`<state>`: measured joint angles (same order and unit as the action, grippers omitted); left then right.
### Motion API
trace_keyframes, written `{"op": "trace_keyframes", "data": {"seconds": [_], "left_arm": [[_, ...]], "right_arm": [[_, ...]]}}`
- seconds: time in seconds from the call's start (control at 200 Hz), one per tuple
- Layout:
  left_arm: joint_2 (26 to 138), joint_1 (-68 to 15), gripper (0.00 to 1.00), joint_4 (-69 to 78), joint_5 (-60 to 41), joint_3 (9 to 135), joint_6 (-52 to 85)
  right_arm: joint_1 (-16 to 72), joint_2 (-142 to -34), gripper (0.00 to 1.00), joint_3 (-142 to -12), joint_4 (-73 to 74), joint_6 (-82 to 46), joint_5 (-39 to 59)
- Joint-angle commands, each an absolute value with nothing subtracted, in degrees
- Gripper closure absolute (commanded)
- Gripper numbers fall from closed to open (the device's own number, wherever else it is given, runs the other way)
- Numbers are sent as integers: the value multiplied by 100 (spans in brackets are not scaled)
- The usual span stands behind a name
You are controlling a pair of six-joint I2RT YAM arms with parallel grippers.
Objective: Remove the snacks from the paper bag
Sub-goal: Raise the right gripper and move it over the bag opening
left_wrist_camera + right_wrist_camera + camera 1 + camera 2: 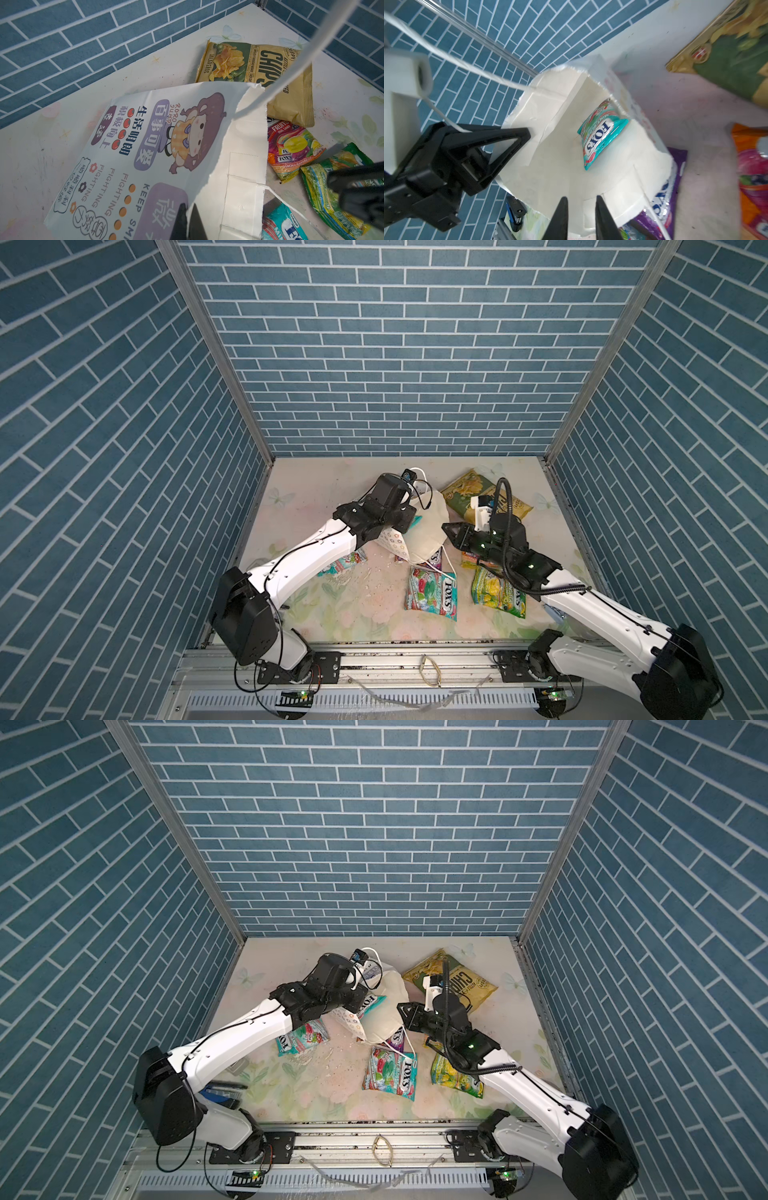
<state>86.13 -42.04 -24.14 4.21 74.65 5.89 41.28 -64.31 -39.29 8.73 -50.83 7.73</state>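
1. Near the middle of the table [365, 618] we see the paper bag [419, 526] tipped on its side with its mouth toward the right arm. Its paper is matte and creased, plain white inside, with a ragged rim, a cartoon print on one face and flower rings on a side panel.
2. We find the left gripper [188, 205] closed on the bag's wall at the rim, its thin black fingertips pinching the paper.
3. We see the right gripper [581, 197] at the bag's mouth, pointed jaws slightly apart, nothing clamped between them.
4. One glossy teal pouch [602, 135] lies inside the bag.
5. Outside the bag:
   - The puffy CHIPS bag [486, 497] lies beyond the right gripper.
   - The purple pouch [679, 154] sits partly under the bag's rim.
   - The orange-pink pouch [288, 143] and green-yellow pouch [498, 597] lie beneath the right arm.
   - A second teal pouch [432, 593] lies nearer us.
   - A third teal pouch [305, 1038] lies under the left arm.
6. A white cord handle [295, 62] arcs across the left wrist view, and crumbs [376, 572] dot the table.
7. Brick-patterned walls [395, 364] close three sides, and we see bare tabletop at the far left corner.
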Motion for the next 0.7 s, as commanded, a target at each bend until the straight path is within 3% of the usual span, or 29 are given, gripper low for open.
{"op": "trace_keyframes", "data": {"seconds": [0.0,0.29,0.69], "left_arm": [[8696,-4270,100,-2391,473,7657,668],[8684,-4289,100,-2434,506,7735,668],[8682,-4289,100,-2447,471,7730,660]], "right_arm": [[4402,-6964,77,-4136,1652,-5490,580],[4675,-8409,78,-4584,1889,-5795,115],[4702,-9462,75,-5291,1614,-5679,-107]]}}
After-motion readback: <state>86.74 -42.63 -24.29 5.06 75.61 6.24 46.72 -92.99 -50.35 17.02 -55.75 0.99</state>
